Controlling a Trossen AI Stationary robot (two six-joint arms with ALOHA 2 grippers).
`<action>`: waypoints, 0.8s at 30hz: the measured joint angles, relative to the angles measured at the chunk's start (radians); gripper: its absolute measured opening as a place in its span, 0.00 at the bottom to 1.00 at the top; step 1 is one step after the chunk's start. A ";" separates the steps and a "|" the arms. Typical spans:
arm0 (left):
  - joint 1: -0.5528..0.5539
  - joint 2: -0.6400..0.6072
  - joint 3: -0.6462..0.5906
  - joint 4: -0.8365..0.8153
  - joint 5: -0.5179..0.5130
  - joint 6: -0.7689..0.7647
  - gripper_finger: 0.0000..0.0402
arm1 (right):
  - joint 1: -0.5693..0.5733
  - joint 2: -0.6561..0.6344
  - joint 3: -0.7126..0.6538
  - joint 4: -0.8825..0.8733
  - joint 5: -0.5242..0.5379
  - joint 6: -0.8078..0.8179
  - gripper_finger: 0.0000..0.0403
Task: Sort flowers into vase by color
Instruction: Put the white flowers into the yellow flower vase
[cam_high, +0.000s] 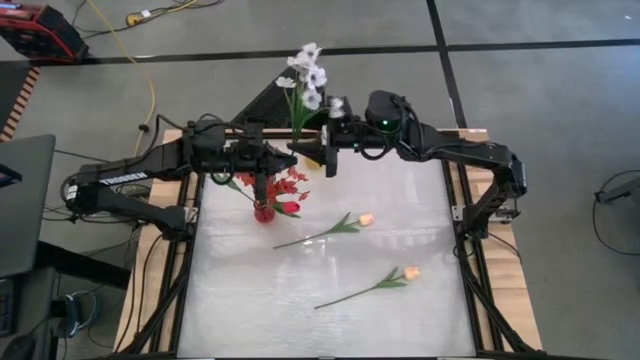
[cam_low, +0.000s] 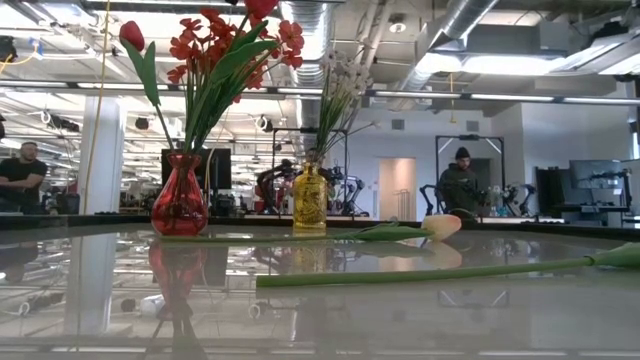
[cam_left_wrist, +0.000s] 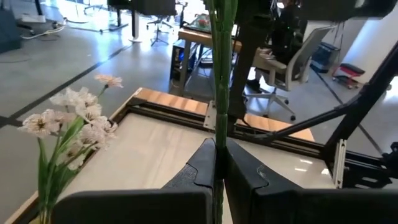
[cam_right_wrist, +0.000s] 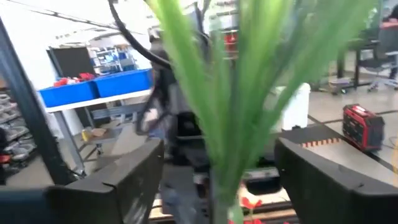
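A red glass vase (cam_low: 180, 205) holds red blossom sprays (cam_low: 215, 45) and a red tulip (cam_low: 132, 35). My left gripper (cam_high: 272, 165) hovers over it and is shut on a green stem. A yellow vase (cam_low: 309, 197) holds a white blossom spray (cam_high: 305, 75). My right gripper (cam_right_wrist: 219, 149) is open, with its fingers on either side of another white spray's green stems (cam_right_wrist: 230, 118); no touch shows. Two cream-yellow tulips (cam_high: 335, 228) (cam_high: 375, 285) lie flat on the table. Both grippers are above the low view's frame. My left gripper pinches a thin green stem (cam_left_wrist: 217, 121) between its two fingers (cam_left_wrist: 245, 171). The fingers come level from the table's left and lie across the stem. The stem stands upright and runs up out of the left wrist view; its blossom and lower end do not show there.
The two vases stand near the table's far edge, close together, with both grippers crowded above them. The white tabletop (cam_high: 250, 300) has a wooden frame (cam_high: 505, 290) around it. People and desks show in the room beyond.
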 joint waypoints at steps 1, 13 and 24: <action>0.000 -0.001 0.000 -0.002 0.000 -0.005 0.00 | 0.000 0.001 -0.001 -0.002 0.002 0.000 0.77; 0.001 -0.001 0.000 -0.017 -0.006 -0.045 0.03 | 0.000 0.002 -0.002 -0.003 0.052 -0.002 0.27; 0.002 -0.134 0.000 -0.086 -0.098 -0.027 0.42 | -0.074 -0.031 -0.002 -0.041 0.054 -0.027 0.08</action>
